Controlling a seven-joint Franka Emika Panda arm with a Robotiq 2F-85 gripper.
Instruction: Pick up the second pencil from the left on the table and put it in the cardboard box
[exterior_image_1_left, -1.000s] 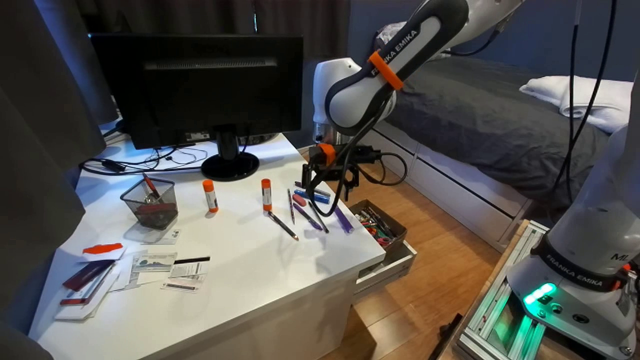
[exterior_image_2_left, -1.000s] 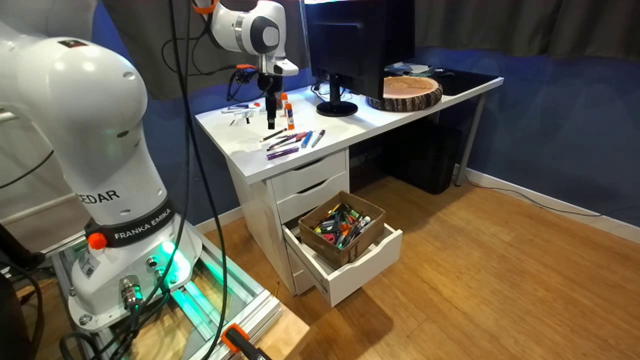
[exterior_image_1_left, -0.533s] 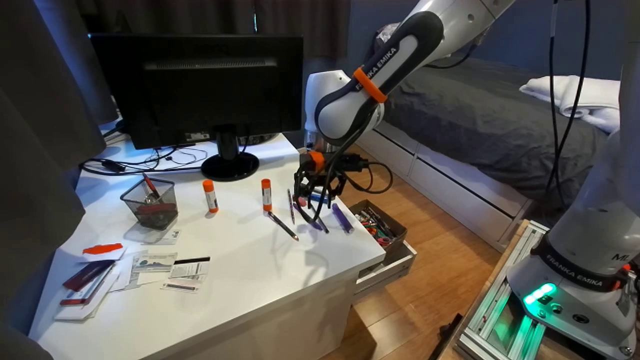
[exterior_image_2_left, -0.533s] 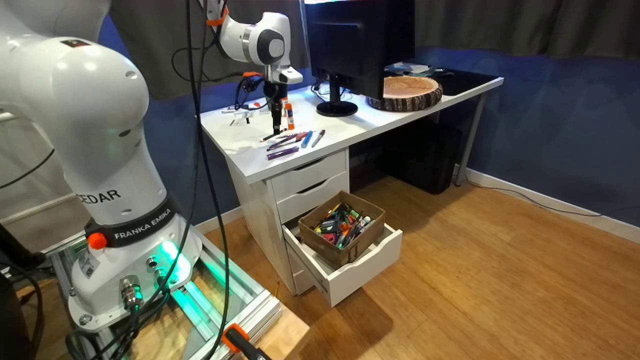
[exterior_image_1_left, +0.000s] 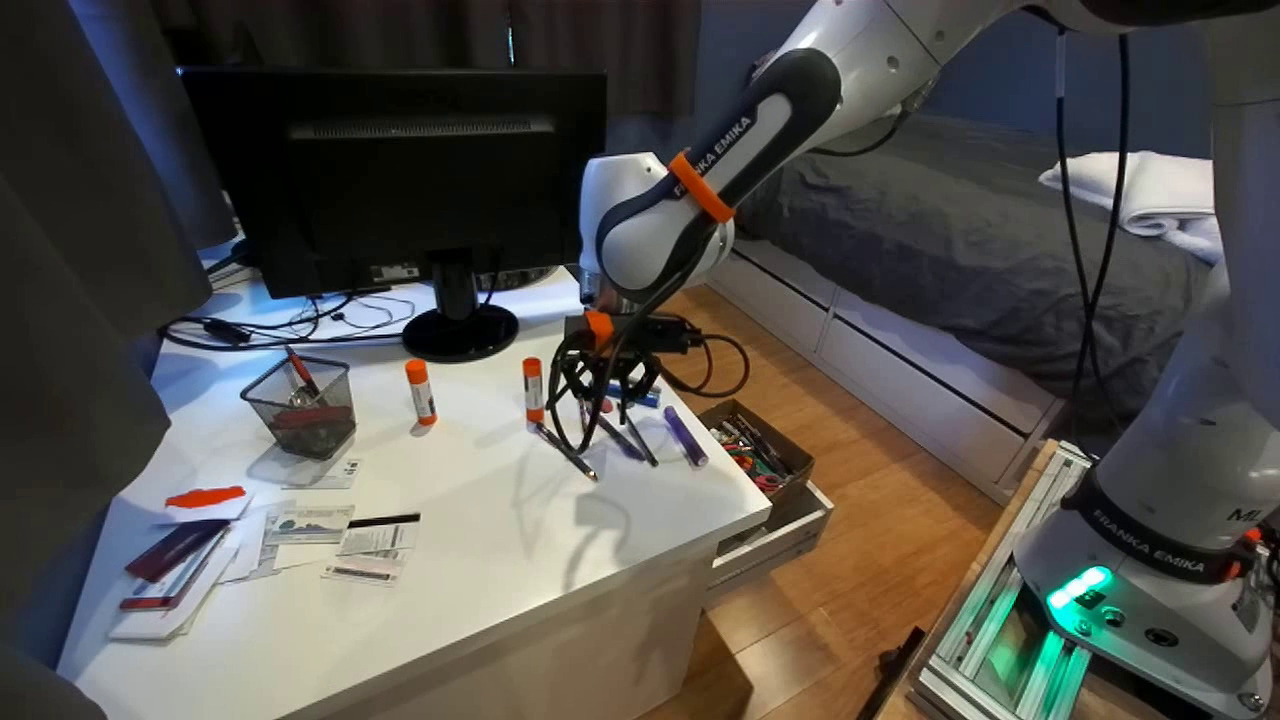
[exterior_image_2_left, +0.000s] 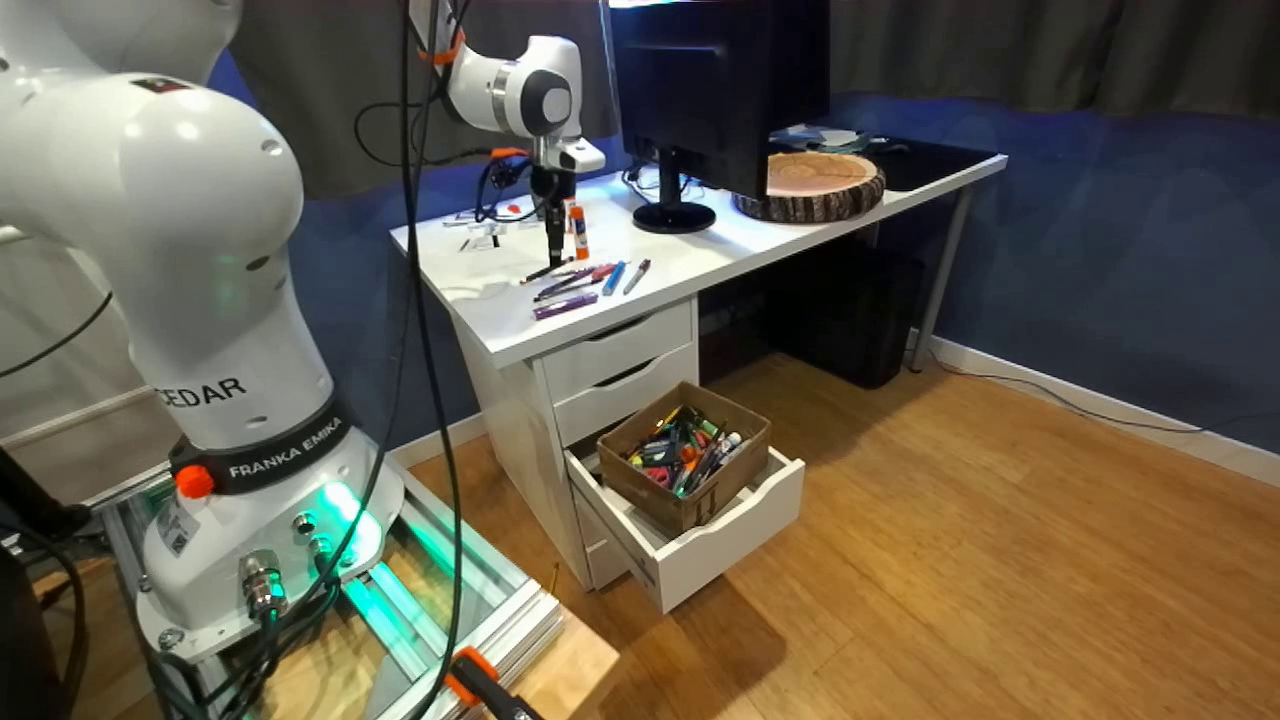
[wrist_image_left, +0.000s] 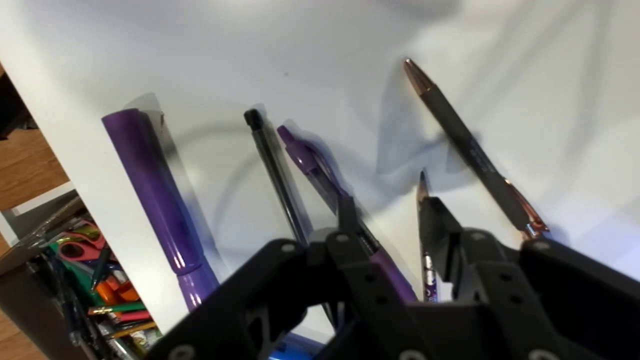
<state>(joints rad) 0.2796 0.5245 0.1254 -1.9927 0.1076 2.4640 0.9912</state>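
Observation:
The second pencil from the left is a slim patterned pencil (wrist_image_left: 430, 285) with a sharpened tip, lying on the white table. In the wrist view, a finger of my gripper (wrist_image_left: 390, 206) covers its middle part. The fingers stand apart and grip nothing; the pencil shows along the inner side of the right-hand finger. In an exterior view the gripper (exterior_image_1_left: 605, 415) hides most of this pencil, and its fingertips (exterior_image_2_left: 556, 262) look close to the tabletop. The brown cardboard box (exterior_image_2_left: 735, 480), filled with pens and markers, sits low beside the table and shows at the left in the wrist view.
A purple pen (wrist_image_left: 392, 274) and a copper-tipped dark pen (wrist_image_left: 465, 145) flank the pencil. Farther left in the wrist view lie a thin black pen (wrist_image_left: 275, 172) and a purple marker (wrist_image_left: 155, 190). A glue stick (exterior_image_1_left: 533, 390) stands nearby. The box rests in a pulled-out drawer (exterior_image_2_left: 730, 550).
My gripper has come down over the pens, moving leftward in the exterior view that faces the monitor's back. Its fingers have drawn closer together. The pens and the box have not moved.

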